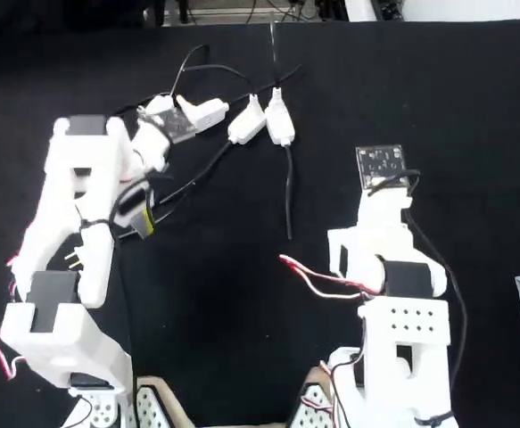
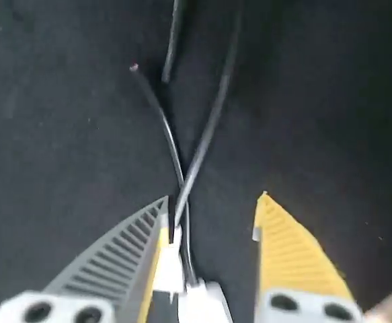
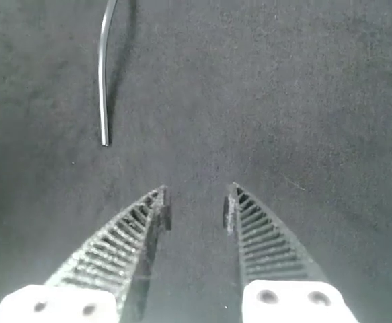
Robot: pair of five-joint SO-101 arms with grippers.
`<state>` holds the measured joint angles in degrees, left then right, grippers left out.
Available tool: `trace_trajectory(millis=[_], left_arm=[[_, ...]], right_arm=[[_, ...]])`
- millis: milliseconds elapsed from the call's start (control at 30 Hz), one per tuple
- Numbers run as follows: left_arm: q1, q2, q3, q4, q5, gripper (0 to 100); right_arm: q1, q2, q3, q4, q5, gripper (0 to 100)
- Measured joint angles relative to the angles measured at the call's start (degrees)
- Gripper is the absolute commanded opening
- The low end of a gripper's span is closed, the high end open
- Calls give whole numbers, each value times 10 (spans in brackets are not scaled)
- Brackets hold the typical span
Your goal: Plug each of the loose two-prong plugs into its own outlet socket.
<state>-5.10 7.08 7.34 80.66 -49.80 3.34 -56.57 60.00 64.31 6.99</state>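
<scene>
High view shows white connectors [image 1: 248, 120] clustered upper middle on the black surface [image 1: 438, 89], with thin cables trailing down. In the left wrist view the left tool [image 2: 214, 198] is part open. A white plug [image 2: 202, 303] lies between its jaws at lower centre, against the grey finger and not pinched. Crossed cables [image 2: 209, 121] run toward the frame's top. The right tool [image 3: 197, 190] is parted and empty over bare cloth. The plugs look light, hard and probably slick, and the springy cable may twist them, so grip the body's flat sides, never the cable.
</scene>
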Motion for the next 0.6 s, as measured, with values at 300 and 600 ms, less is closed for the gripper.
trace_trajectory(millis=[300,600], left_arm=[[6,-7,213,-251,-1,111],[34,-32,239,-265,-3,28]], right_arm=[[0,0,8,-20,0,137],[0,0,8,-20,0,137]])
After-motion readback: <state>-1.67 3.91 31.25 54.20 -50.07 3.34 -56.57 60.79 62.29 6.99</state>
